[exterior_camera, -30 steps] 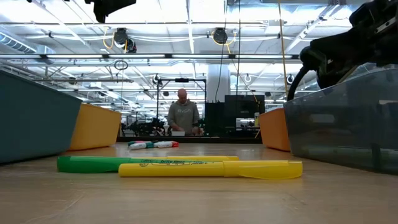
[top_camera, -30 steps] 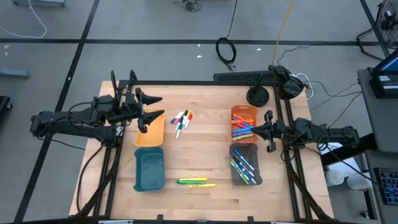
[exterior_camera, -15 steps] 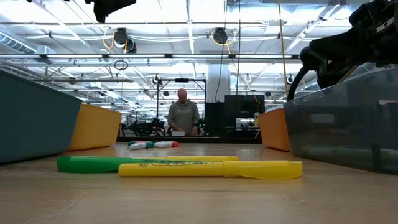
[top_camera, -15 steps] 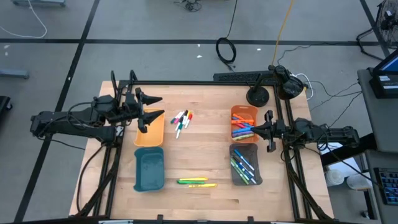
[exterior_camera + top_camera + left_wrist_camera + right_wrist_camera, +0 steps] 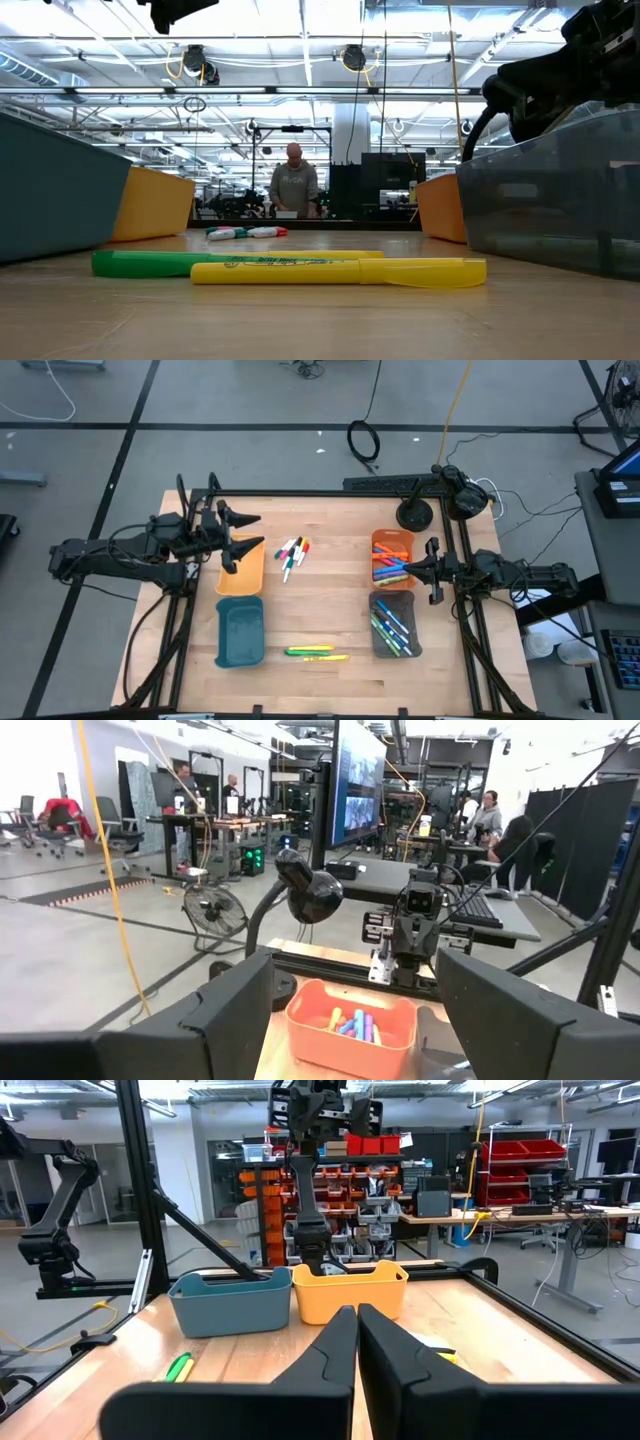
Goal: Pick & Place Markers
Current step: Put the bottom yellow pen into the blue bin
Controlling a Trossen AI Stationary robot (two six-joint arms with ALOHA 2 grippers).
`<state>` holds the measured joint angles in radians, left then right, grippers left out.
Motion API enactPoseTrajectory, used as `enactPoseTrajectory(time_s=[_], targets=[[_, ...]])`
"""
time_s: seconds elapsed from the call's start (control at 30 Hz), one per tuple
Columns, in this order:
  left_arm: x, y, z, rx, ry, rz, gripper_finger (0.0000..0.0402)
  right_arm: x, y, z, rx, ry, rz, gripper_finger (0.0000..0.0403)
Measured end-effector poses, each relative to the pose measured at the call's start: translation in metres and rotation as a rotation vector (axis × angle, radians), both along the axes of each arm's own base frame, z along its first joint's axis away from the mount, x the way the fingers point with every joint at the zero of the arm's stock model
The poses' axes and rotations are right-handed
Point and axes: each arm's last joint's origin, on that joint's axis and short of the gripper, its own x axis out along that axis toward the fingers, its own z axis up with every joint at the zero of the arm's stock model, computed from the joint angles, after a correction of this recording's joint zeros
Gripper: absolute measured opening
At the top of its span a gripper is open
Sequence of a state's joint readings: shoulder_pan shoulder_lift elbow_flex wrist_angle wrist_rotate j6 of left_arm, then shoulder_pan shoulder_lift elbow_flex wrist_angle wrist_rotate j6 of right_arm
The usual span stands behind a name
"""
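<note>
Nothing differed from the earlier frames: both arms, all trays and every marker lay exactly as before.

Left gripper: fingers spread wide, empty, poised over the yellow tray near the bench's left edge.

Right gripper: fingers pressed together, empty, at the bench's right edge between the orange tray and the grey tray.

Loose thin markers: a small cluster, white bodies with red, green and other coloured caps, on bare wood toward the far edge, just beside the yellow tray.

Green highlighter and two yellow highlighters: thicker, lying side by side and parallel to the near edge, between the teal tray and the grey tray.

Orange tray held blue, pink and orange markers; grey tray held blue and green ones
</note>
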<state>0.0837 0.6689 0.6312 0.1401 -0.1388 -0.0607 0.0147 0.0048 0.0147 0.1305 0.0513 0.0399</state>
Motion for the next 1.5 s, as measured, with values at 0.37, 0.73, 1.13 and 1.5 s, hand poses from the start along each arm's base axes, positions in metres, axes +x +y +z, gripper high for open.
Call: enactPoseTrajectory(time_s=[0.37,0.73,1.13,1.5], targets=[[0.002,0.0,0.0,-0.061,-0.013,-0.019,0.0282,0.0,0.0,0.0,0.0,0.001,0.0,0.0004],[0.058,-0.001,-0.044,-0.335,0.213,-0.194,0.0282,0.0,0.0,0.0,0.0,0.001,0.0,0.0004],[0.148,-0.077,-0.049,-0.304,0.145,-0.742,0.0282,0.0,0.0,0.0,0.0,0.001,0.0,0.0004],[0.215,-0.178,-0.027,-0.129,1.001,-0.314,0.0282,0.0,0.0,0.0,0.0,0.001,0.001,0.0004]])
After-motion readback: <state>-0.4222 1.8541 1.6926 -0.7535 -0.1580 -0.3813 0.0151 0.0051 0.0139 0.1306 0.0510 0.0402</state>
